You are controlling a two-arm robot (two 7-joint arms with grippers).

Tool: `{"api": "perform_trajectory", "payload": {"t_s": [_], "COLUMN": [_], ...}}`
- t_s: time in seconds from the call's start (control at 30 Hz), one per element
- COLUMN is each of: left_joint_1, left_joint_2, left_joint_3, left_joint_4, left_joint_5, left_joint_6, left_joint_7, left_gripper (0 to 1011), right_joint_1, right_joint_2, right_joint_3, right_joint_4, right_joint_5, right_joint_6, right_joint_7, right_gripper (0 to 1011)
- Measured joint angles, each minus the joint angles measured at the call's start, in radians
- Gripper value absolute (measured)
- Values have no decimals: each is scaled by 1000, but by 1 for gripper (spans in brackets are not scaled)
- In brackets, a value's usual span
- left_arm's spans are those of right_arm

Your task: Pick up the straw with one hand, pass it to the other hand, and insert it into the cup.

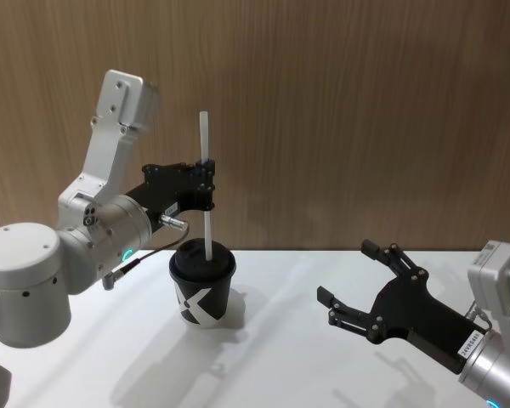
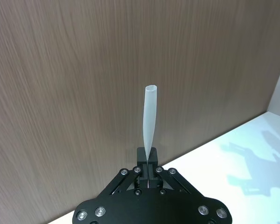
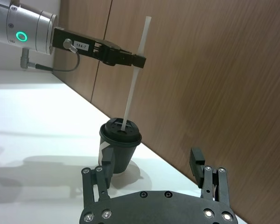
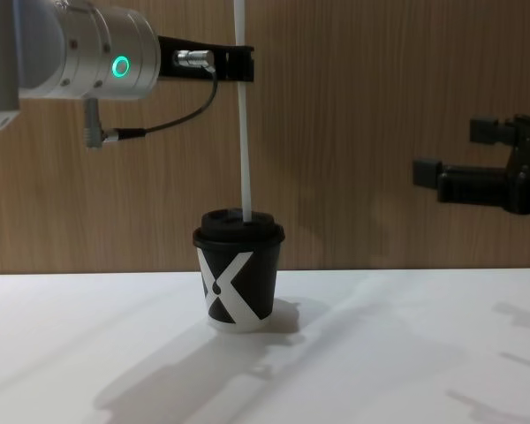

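While upright in the black cup (image 1: 202,293), the straw (image 1: 206,187) looks thin and white.

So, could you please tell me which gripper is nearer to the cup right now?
The left. The left gripper is directly above the cup, shut on the straw, whose lower end is at the lid. The right gripper hangs open, off to the cup's right.

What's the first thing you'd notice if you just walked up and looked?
The tall white straw standing upright with its lower end in the lid of the black cup on the white table. The left gripper pinches it partway up, and the right gripper hangs open off to the right, above the table.
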Motion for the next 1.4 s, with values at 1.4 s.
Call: {"api": "perform_trajectory", "payload": {"t_s": [1.4], "left_joint_1": [-9], "left_joint_2": [-25], "left_joint_3": [-23], "left_joint_4": [40], "left_joint_5": [-3], "left_joint_6": [-4], "left_joint_7": [-54], "left_gripper": [11], "right_joint_1": [0], "right_joint_2": [0], "right_joint_3": [0], "right_joint_4": [0], "right_joint_5": [0], "right_joint_6": [0], "right_joint_7": [0], "right_gripper": [1001]}}
